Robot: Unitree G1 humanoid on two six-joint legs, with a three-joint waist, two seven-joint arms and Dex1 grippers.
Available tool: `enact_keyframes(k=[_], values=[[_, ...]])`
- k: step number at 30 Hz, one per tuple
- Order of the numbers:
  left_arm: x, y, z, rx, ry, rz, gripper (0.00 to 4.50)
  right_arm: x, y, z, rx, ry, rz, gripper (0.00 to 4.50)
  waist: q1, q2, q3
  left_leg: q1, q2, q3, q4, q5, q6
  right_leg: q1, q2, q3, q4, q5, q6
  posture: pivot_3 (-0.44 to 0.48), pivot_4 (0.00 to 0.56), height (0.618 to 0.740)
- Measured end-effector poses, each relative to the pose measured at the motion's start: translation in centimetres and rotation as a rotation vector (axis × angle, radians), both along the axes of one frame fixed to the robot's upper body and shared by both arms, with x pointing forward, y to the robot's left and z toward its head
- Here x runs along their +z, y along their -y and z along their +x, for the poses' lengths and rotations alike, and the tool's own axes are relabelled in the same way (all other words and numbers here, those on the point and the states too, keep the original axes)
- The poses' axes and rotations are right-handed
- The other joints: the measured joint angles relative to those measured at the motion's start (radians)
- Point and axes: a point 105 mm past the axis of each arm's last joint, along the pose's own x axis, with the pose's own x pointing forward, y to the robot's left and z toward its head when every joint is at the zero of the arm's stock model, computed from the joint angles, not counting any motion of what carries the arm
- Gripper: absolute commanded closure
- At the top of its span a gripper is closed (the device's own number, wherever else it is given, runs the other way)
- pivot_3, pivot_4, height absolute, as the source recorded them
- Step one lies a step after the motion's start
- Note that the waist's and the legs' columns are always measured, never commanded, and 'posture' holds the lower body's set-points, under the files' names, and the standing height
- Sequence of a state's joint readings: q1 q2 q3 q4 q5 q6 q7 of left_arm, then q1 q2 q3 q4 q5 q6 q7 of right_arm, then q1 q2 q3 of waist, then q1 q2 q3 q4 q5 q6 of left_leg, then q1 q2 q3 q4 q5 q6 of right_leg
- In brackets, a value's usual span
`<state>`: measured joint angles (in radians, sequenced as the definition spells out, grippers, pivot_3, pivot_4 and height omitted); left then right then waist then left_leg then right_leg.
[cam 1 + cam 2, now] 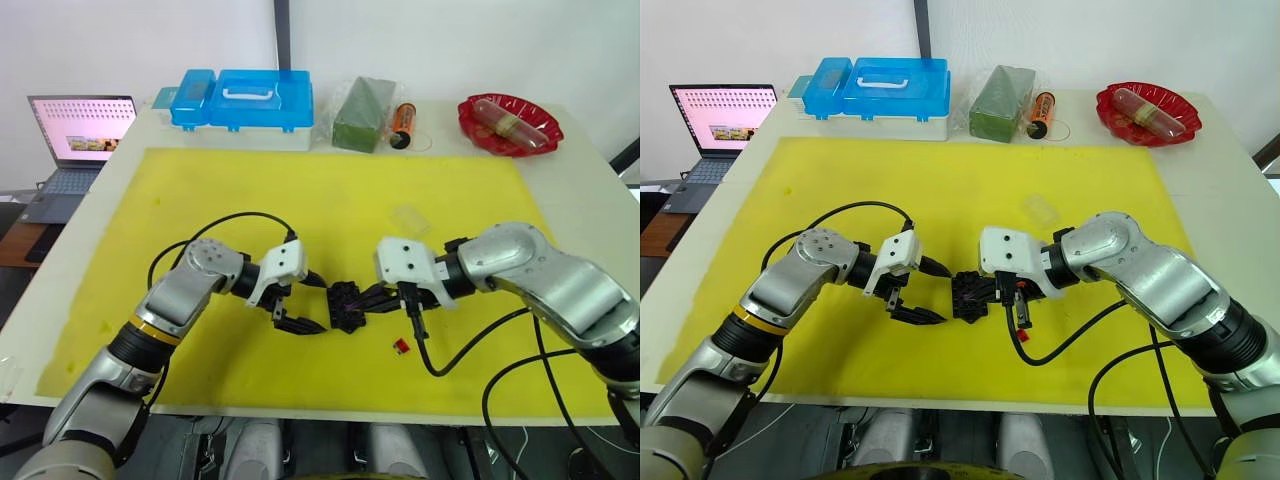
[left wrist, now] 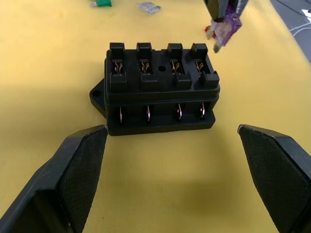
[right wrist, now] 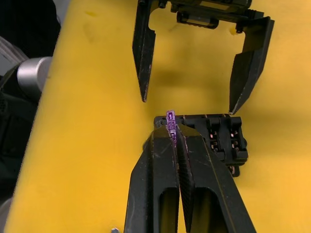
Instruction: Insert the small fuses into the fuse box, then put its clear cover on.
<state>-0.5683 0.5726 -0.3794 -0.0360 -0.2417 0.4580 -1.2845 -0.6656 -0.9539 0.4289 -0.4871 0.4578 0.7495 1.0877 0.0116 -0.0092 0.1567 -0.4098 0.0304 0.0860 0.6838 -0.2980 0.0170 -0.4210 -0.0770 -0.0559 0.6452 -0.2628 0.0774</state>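
Note:
The black fuse box [image 1: 346, 305] lies on the yellow mat between my two grippers; its top slots [image 2: 160, 65] show bare metal contacts. My left gripper [image 1: 318, 305] stands open just to its left, one finger [image 2: 77, 179] on each side of it, not touching. My right gripper [image 3: 171, 130] is shut on a purple fuse [image 3: 170, 119] and hangs just over the box's edge. A red fuse [image 1: 401, 346] lies on the mat near the right wrist. A green fuse [image 2: 102, 3] and a grey one [image 2: 148, 7] lie beyond the box. The clear cover [image 1: 410, 220] rests behind the right gripper.
A blue plastic case [image 1: 245, 100], a green packet [image 1: 362, 115], an orange cylinder [image 1: 403, 125] and a red dish [image 1: 510, 125] line the table's far edge. A laptop [image 1: 75, 140] sits off the table at far left. Cables loop from both wrists over the mat [image 1: 200, 200].

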Motion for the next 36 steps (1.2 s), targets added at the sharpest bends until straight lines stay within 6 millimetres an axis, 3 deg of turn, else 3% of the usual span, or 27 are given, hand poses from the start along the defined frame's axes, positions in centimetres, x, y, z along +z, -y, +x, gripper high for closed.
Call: enact_keyframes(k=[6,36], values=[[-0.2,0.6,-0.2,-0.002,-0.010,-0.006,0.01,-1.0,-0.2,0.1,0.010,-0.012,-0.017,4.50,0.000,0.000,0.000,0.000,0.000,0.000,0.000,0.000,0.000,0.000,0.000,0.000,0.000,0.000,0.000,0.000,0.150,0.740],[0.2,0.9,0.4,-0.006,0.063,0.007,0.01,-1.3,-0.1,-0.3,-0.055,-0.081,-0.027,4.50,0.000,0.000,0.000,0.000,0.000,0.000,0.000,0.000,0.000,0.000,0.001,0.000,0.001,0.000,0.000,0.000,0.150,0.740]])
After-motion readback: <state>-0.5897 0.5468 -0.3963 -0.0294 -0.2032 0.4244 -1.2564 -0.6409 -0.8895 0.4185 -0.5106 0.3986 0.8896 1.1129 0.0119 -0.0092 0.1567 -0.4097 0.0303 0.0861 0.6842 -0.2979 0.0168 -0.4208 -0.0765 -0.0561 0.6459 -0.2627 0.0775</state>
